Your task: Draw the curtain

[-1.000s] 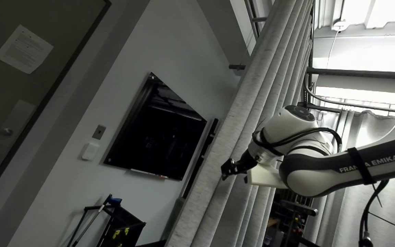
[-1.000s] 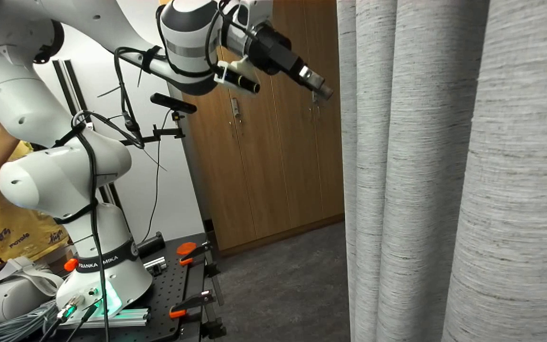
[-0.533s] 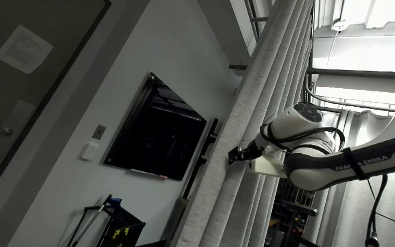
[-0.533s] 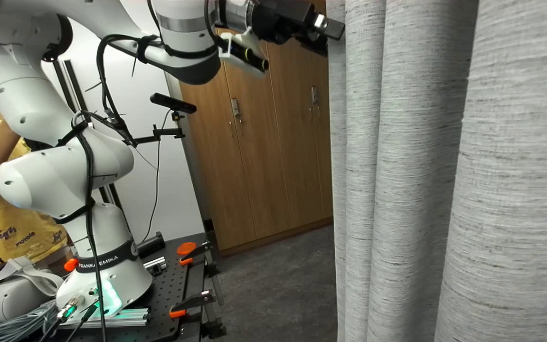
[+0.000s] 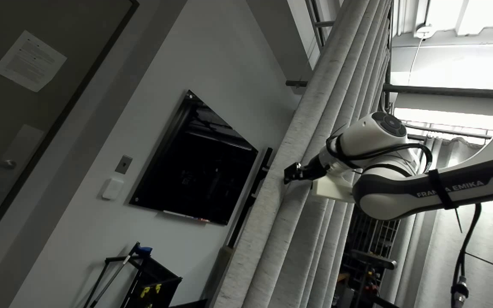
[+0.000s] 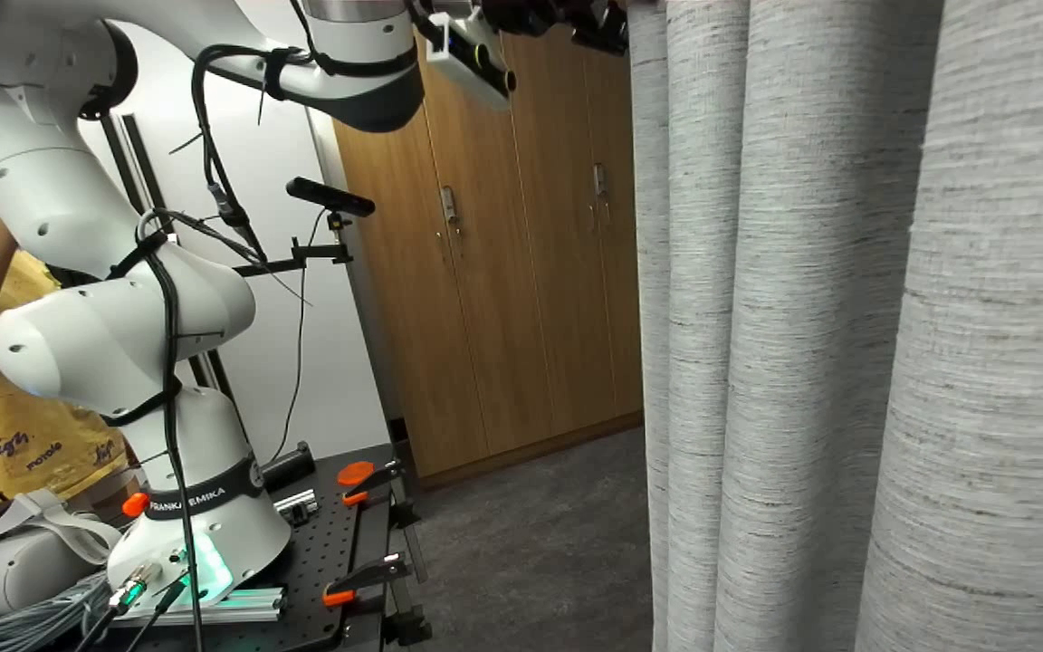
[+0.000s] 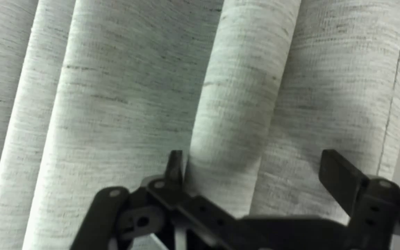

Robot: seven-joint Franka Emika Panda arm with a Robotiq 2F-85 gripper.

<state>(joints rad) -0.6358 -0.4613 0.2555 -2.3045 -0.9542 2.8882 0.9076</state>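
Curtain hangs just by the claw, and it could slip away if the claw pinches too little of it. The claw is spread wide and grips nothing; one fold sits between its fingers, but whether they touch it is hard to tell. Far off, a black screen hangs on the wall.

Shows matt, slubby cloth on the curtain, high gloss on the wall screen, smooth wood on the cabinet
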